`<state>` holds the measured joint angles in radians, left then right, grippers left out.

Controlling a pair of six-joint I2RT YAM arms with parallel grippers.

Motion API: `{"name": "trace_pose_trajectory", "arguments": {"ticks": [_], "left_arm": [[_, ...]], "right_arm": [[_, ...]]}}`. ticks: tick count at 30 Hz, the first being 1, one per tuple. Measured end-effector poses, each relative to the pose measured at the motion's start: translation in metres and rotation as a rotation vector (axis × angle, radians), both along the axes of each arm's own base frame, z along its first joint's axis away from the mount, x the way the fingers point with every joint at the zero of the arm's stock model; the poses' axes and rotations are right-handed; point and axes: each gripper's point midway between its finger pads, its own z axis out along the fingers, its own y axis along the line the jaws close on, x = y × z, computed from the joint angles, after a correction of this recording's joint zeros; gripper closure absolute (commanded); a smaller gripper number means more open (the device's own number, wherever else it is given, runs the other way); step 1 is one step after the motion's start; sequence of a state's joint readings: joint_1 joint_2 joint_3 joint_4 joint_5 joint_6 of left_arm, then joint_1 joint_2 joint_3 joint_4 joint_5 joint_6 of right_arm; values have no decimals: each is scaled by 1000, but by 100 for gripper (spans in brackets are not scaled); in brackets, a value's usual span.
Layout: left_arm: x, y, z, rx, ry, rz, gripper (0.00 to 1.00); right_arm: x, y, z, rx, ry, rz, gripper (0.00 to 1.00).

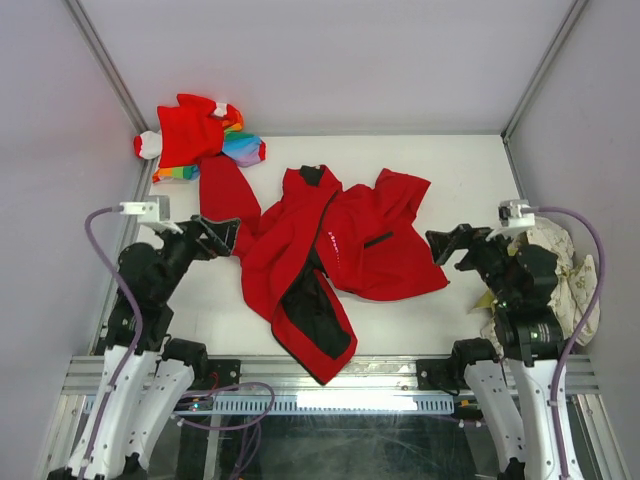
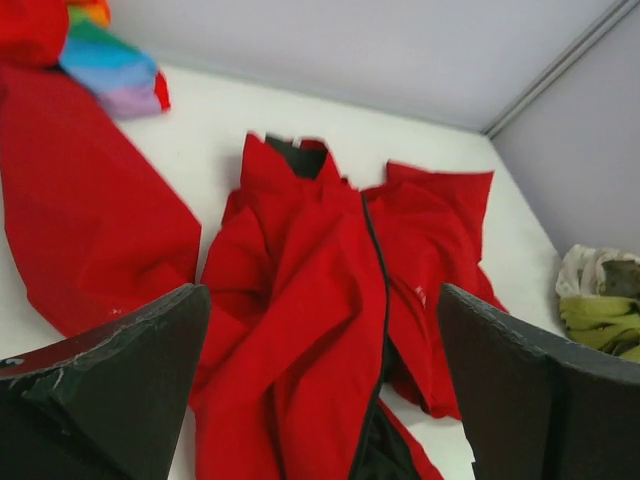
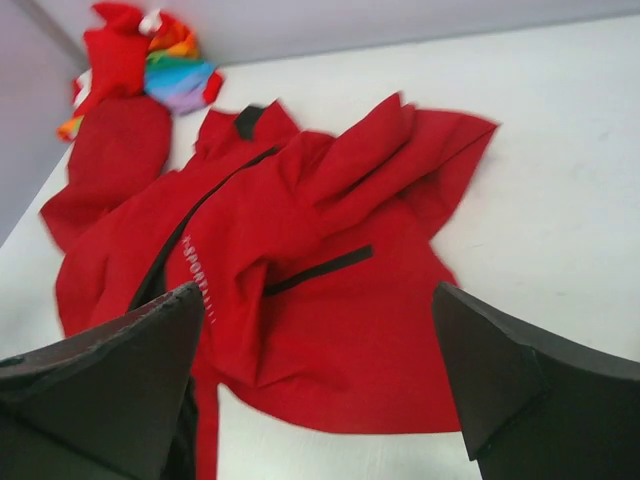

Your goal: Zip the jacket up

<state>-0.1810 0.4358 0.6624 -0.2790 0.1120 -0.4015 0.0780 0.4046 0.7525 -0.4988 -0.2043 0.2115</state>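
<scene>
- The jacket [image 1: 330,255] lies crumpled in the middle of the counter [image 1: 460,180] in the top view, collar [image 1: 312,175] toward the top of the frame and hem toward the bottom
- One sleeve runs off to the upper left; the other is folded over the chest at the right
- The zipper [image 2: 378,300] shows as a dark line down the front in the left wrist view; lower down the front gapes and the black lining [image 1: 318,312] shows, so I judge it not zipped there
- Whether the upper stretch is joined I cannot tell, and I see no slider in any view
- The left fingers [image 2: 110,390] are spread wide and hold nothing; in the top view they sit at the jacket's left edge, near the sleeve
- The right fingers [image 3: 100,380] are likewise spread and empty, just off the jacket's right edge in the top view
- A small garment [image 1: 195,135] lies at upper left, and a cloth [image 1: 560,270] at the right by the right arm; neither belongs to the task
- Judgement: nothing of the task is done yet
- Left to do: flatten the front, line up the two edges, find the slider, hold the hem and draw the slider up to the collar
</scene>
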Motion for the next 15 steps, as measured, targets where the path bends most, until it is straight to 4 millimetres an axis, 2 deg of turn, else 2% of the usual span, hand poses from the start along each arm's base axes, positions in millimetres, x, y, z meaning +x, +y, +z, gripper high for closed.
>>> {"name": "trace_pose_trajectory", "arguments": {"ticks": [3, 7, 11, 15], "left_arm": [[16, -9, -32, -4, 165, -24, 1], [30, -24, -78, -27, 372, -69, 1], [31, -56, -115, -20, 510, -137, 1], [30, -83, -151, 21, 615, -185, 1]], "right_arm": [[4, 22, -11, 25, 64, 128, 5], [16, 47, -34, 77, 161, 260, 5], [26, 73, -74, 98, 297, 355, 5], [17, 117, -118, 27, 430, 477, 4]]}}
